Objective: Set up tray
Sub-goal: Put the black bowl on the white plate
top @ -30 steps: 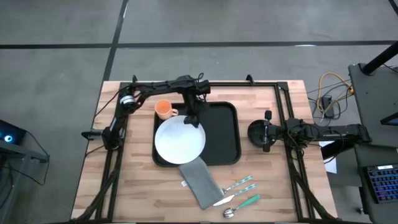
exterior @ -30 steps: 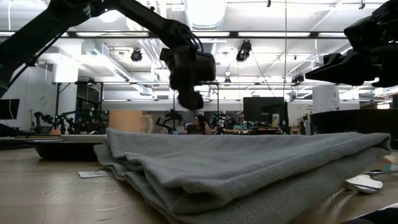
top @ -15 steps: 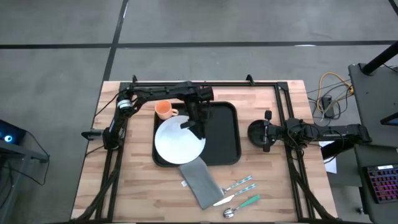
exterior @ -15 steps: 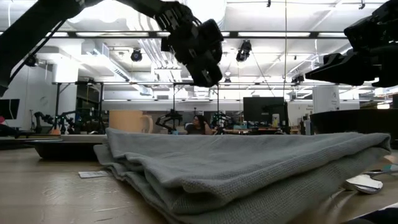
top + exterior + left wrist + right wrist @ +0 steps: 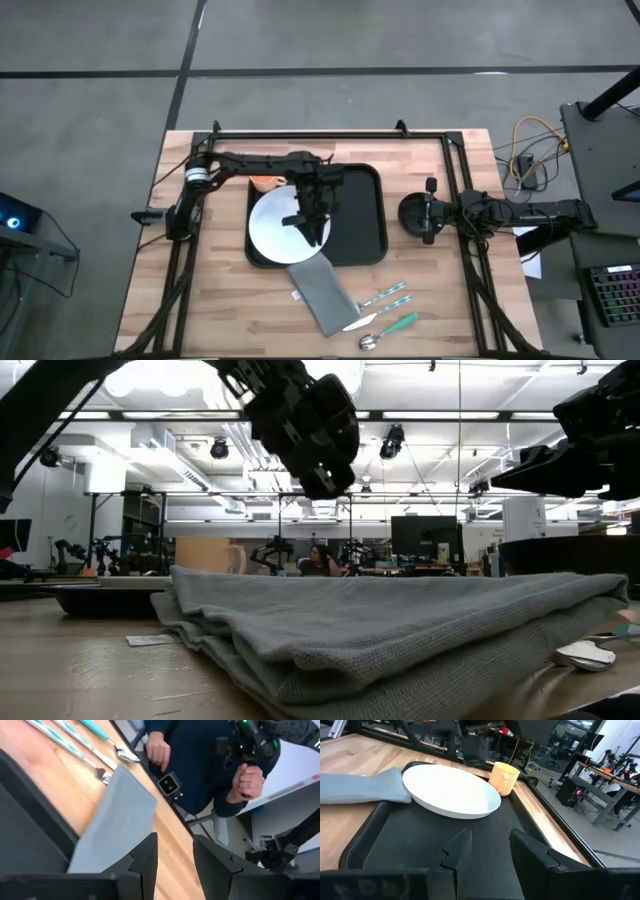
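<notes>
The black tray [image 5: 355, 215] lies mid-table. A white plate [image 5: 275, 228] rests on its left half, and an orange cup [image 5: 265, 183] stands at its far left corner, partly hidden by my left arm. My left gripper [image 5: 310, 225] hangs open above the plate's right edge, touching nothing; the left wrist view looks past its open fingers [image 5: 175, 857] at the grey napkin [image 5: 117, 825]. The napkin [image 5: 322, 295] lies on the table with its far end at the tray's near rim. My right gripper [image 5: 412, 213] waits open at the tray's right side, facing the tray [image 5: 420, 855].
Cutlery with teal handles, a fork, knife and spoon [image 5: 385, 310], lies right of the napkin near the table's near edge. Black frame rails [image 5: 330, 133] run along the table's far and side edges. A person's hands [image 5: 247, 782] show beyond the near edge.
My left gripper has moved from beside the cup at the tray's far side toward the table's near edge, across the plate, rising and tipping as it went. The cup, plate and napkin have stayed where they were.
</notes>
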